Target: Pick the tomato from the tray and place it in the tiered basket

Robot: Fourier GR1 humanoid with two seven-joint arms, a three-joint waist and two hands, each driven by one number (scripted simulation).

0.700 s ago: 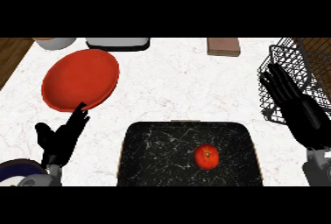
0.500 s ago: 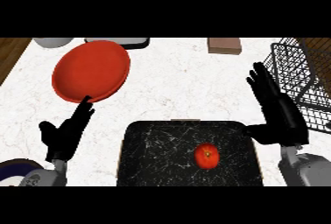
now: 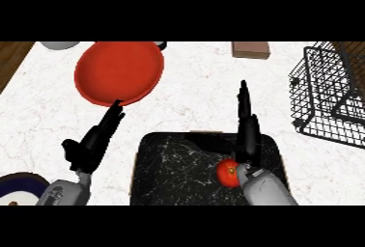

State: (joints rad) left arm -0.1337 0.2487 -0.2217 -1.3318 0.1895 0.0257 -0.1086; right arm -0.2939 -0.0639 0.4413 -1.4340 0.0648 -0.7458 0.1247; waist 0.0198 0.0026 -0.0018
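A red tomato [image 3: 227, 173] lies on the black marbled tray [image 3: 171, 169] at the front of the counter, partly hidden by my right wrist. My right hand [image 3: 247, 126] stretches over the tray's right side with straight fingers pointing away, just above and beyond the tomato, open and holding nothing. The black wire tiered basket [image 3: 329, 94] stands at the right edge. My left hand [image 3: 94, 140] rests open left of the tray, fingers pointing toward the red plate.
A red plate [image 3: 118, 71] lies at the back left. A brown block [image 3: 251, 48] sits at the back, and a grey bowl [image 3: 60, 45] shows at the top left corner. A dark blue plate [image 3: 18, 188] peeks in at the bottom left.
My right hand has swung left from beside the basket to over the tray, right above the tomato. The view has shifted a little; the left hand moved to the right.
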